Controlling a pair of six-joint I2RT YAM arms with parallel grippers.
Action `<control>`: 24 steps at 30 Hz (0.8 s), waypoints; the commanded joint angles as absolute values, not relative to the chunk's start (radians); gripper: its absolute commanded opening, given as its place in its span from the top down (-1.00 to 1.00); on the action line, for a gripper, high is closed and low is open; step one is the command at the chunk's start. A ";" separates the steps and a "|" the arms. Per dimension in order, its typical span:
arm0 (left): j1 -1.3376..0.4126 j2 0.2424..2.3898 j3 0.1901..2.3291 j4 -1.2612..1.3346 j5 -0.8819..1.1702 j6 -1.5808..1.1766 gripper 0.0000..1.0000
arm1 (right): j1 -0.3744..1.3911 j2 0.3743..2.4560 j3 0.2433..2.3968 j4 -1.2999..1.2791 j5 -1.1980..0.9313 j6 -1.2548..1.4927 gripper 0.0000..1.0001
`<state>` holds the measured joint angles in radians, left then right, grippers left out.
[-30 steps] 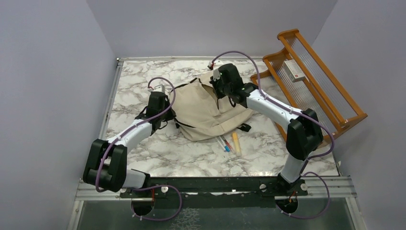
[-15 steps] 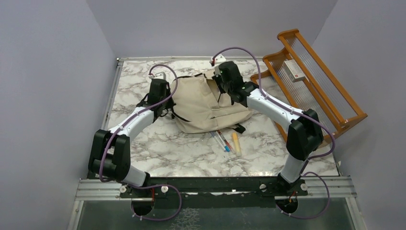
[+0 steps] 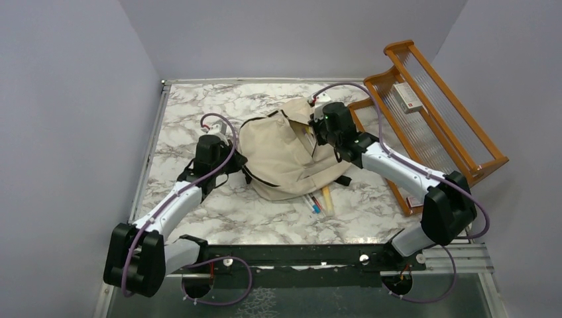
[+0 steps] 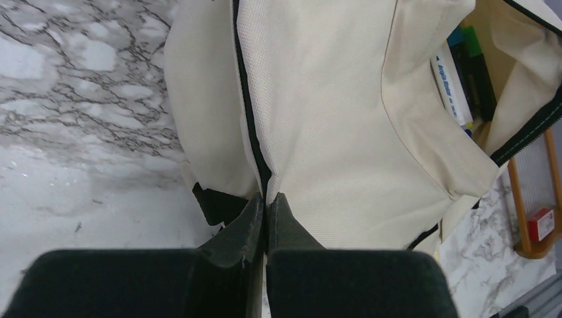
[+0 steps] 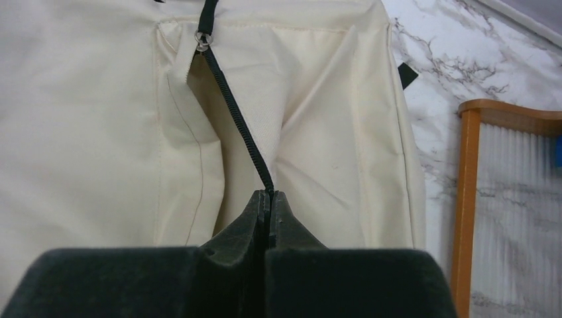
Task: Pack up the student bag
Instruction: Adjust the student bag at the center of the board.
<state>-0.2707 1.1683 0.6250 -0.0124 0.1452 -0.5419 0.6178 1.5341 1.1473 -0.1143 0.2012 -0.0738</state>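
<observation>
Left gripper (image 4: 266, 201): jaws pressed together on a fold of the student bag (image 4: 325, 126) at its black zipper line. In the top view this gripper (image 3: 233, 161) is at the bag's left side. Right gripper (image 5: 270, 197): jaws likewise clamped tight, on the black zipper tape of the bag (image 5: 86, 132), below a small metal ring (image 5: 203, 41). From above, this gripper (image 3: 314, 130) sits at the bag's far right, by its opening. Student bag (image 3: 281, 159): cream fabric with black zippers, lying mid-table on the marble table (image 3: 185, 112), pinched by both arms.

Contents, seen in the left wrist view: a white marker (image 4: 452, 83) with blue print too blurred to read, beside a green-capped marker (image 4: 474, 43).

Seen in the top view only: thin pens (image 3: 311, 200) and a yellow marker (image 3: 326, 197) on the marble, touching the bag's near edge.

Wooden rack (image 3: 434, 126): at the right, carrying a white box (image 3: 407, 97) with a red mark whose lettering is too small to read. The left wrist view shows a small red box (image 4: 542, 222) inside the rack frame, label illegible. The right wrist view shows the rack's orange post (image 5: 468, 199), curved top piece and clear ribbed panel.
</observation>
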 commanded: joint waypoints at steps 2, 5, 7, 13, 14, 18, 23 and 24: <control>-0.297 1.081 0.527 0.046 0.211 -0.607 1.00 | 0.607 1.472 1.083 -0.174 0.216 -0.028 0.99; -0.316 1.063 0.496 0.055 0.200 -0.620 1.00 | 0.609 1.452 1.052 -0.168 0.240 -0.030 0.99; -0.327 1.052 0.480 0.060 0.186 -0.630 1.00 | 0.607 1.444 1.040 -0.157 0.250 -0.027 0.99; -0.334 1.054 0.476 0.092 0.159 -0.679 1.00 | 0.608 1.476 1.115 -0.126 0.256 -0.020 0.99; -0.334 1.059 0.485 0.098 0.157 -0.685 1.00 | 0.609 1.490 1.146 -0.115 0.255 -0.033 0.99; -0.334 1.094 0.546 0.123 0.141 -0.697 1.00 | 0.607 1.599 1.310 -0.085 0.265 -0.083 0.99; -0.334 1.172 0.625 0.158 0.142 -0.690 1.00 | 0.607 1.771 1.561 -0.094 0.245 -0.126 0.99; -0.334 1.189 0.642 0.157 0.139 -0.682 1.00 | 0.607 1.800 1.605 -0.101 0.241 -0.129 0.99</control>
<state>-0.3298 1.1393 0.5621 0.0841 0.1631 -0.6807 0.6163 1.7107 1.4342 -0.1448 0.2218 -0.0799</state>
